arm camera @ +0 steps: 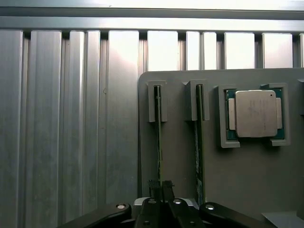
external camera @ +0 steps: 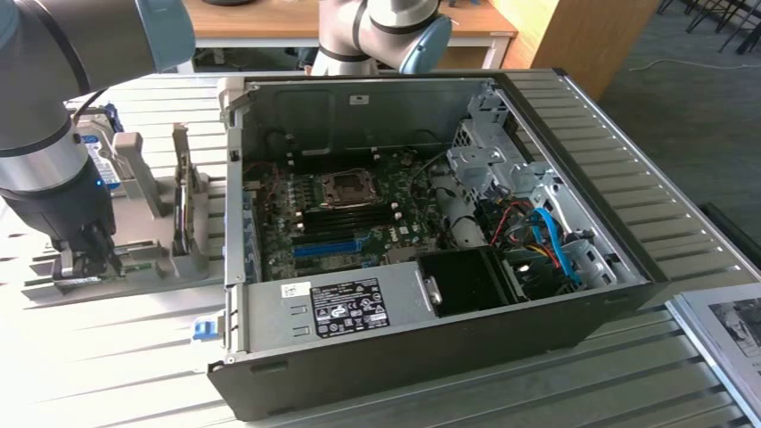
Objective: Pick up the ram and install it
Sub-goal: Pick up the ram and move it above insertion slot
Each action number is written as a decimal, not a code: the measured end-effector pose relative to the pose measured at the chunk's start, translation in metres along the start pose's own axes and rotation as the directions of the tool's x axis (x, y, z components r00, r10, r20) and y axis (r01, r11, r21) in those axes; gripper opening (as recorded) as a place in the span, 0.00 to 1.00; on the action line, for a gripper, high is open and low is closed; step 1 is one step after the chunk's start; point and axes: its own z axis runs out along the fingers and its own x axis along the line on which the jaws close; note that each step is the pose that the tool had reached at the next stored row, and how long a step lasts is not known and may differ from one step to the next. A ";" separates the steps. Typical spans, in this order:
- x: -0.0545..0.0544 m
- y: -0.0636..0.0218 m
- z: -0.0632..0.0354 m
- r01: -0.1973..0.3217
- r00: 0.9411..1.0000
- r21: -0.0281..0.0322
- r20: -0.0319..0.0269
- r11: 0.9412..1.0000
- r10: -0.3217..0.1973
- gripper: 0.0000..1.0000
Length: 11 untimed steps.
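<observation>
green ram point(arm camera: 159, 133) stands on edge in the outermost slot of the grey holder point(arm camera: 175, 152); above the holder, the gripper point(arm camera: 160, 185) is pinched narrowly onto the ram.

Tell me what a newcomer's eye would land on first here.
The open computer case sits in the middle of the exterior view, its motherboard bare. At that view's left, the arm's gripper is down at a grey holder. In the wrist view it pinches the ram, which stands on edge in a slot, with a silver CPU chip in a pocket nearby.
</observation>
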 end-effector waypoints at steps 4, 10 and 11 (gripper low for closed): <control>0.000 0.0000 0.0000 0.000 1.000 0.000 0.000 1.000 0.000 0.12; 0.000 0.0000 -0.0014 0.000 1.000 0.000 0.000 1.000 0.000 0.12; 0.000 0.0001 -0.0018 0.000 1.000 0.000 0.000 1.000 0.000 0.12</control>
